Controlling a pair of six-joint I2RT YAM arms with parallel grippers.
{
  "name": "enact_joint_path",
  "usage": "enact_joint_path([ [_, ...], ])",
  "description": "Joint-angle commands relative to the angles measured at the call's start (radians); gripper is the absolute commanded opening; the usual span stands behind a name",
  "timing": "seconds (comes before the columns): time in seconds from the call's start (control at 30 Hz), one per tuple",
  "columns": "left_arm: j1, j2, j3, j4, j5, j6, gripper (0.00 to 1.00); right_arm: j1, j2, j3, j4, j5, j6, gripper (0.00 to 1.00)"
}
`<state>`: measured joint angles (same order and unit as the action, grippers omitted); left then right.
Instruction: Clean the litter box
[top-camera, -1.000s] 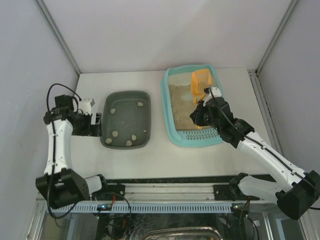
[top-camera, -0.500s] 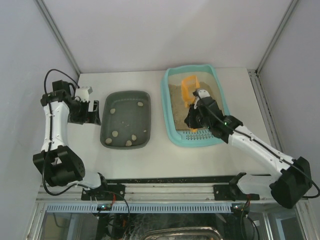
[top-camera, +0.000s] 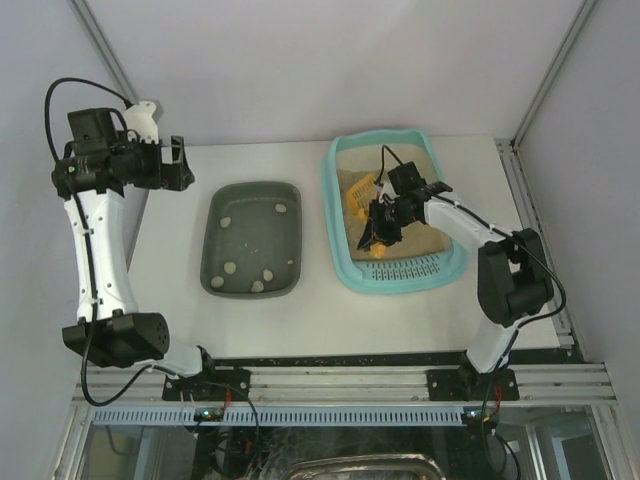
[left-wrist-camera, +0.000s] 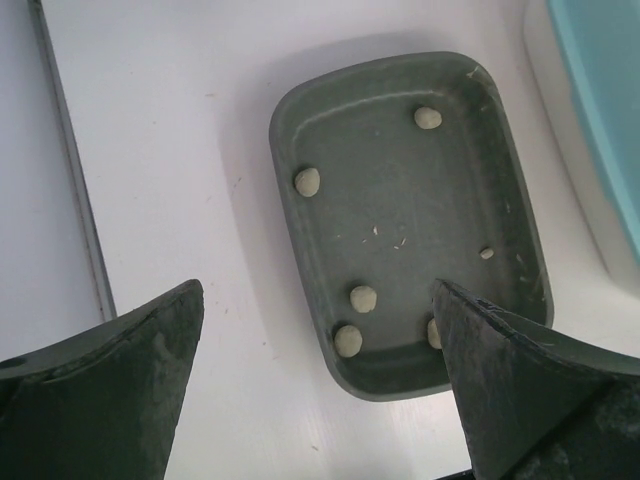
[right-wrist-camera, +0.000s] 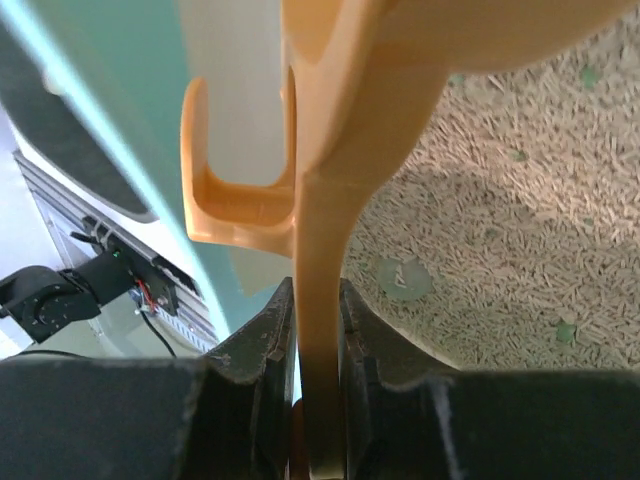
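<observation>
The light-turquoise litter box (top-camera: 332, 205) with beige litter (top-camera: 420, 225) stands at the right of the table. Its slotted rim (top-camera: 405, 270) is at the near end. My right gripper (top-camera: 381, 226) is inside the box, shut on the handle of an orange scoop (top-camera: 358, 196) that is tilted down onto the litter at the box's left side. In the right wrist view the jaws (right-wrist-camera: 318, 300) clamp the orange handle (right-wrist-camera: 322, 230) above the litter (right-wrist-camera: 500, 250). My left gripper (top-camera: 178, 163) is open and empty, raised high at the far left.
A dark grey-green tray (top-camera: 255, 235) holding several pale clumps (left-wrist-camera: 307, 181) lies left of the litter box; the left wrist view looks down on the tray (left-wrist-camera: 400, 170) from above. White walls and metal posts enclose the table.
My left arm has risen and swung back toward the far left corner. My right gripper has carried the scoop left and down onto the litter.
</observation>
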<state>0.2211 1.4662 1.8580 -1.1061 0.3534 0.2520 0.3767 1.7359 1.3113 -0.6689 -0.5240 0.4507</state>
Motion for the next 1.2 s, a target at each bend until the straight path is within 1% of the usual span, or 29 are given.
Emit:
enact_joint_path([
  [0.0, -0.001, 0.000, 0.006, 0.057, 0.060, -0.055, 1.00, 0.001, 0.023, 0.049, -0.117, 0.036, 0.006, 0.00],
  [0.1, -0.003, 0.003, -0.007, 0.058, 0.062, -0.046, 1.00, -0.001, 0.032, 0.054, -0.184, 0.163, 0.014, 0.00],
  [0.17, -0.003, 0.008, -0.019, 0.061, 0.063, -0.047, 1.00, -0.001, 0.046, 0.055, -0.206, 0.197, 0.008, 0.00],
  [0.3, -0.010, 0.006, -0.055, 0.076, 0.070, -0.059, 1.00, 0.001, 0.089, 0.063, -0.220, 0.219, -0.013, 0.00],
  [0.47, -0.030, -0.004, -0.100, 0.101, 0.041, -0.059, 1.00, 0.002, 0.169, 0.100, -0.226, 0.220, -0.045, 0.00],
  [0.7, -0.042, -0.008, -0.134, 0.111, -0.009, -0.065, 1.00, 0.031, 0.314, 0.196, -0.243, 0.141, -0.101, 0.00],
  [0.83, -0.047, -0.016, -0.150, 0.113, -0.044, -0.053, 1.00, 0.064, 0.389, 0.253, -0.245, 0.038, -0.136, 0.00],
  [0.93, -0.050, -0.018, -0.155, 0.108, -0.066, -0.044, 1.00, 0.090, 0.408, 0.269, -0.229, -0.063, -0.150, 0.00],
  [1.17, -0.062, -0.005, -0.154, 0.103, -0.094, -0.035, 1.00, 0.146, 0.453, 0.310, -0.219, -0.205, -0.183, 0.00],
])
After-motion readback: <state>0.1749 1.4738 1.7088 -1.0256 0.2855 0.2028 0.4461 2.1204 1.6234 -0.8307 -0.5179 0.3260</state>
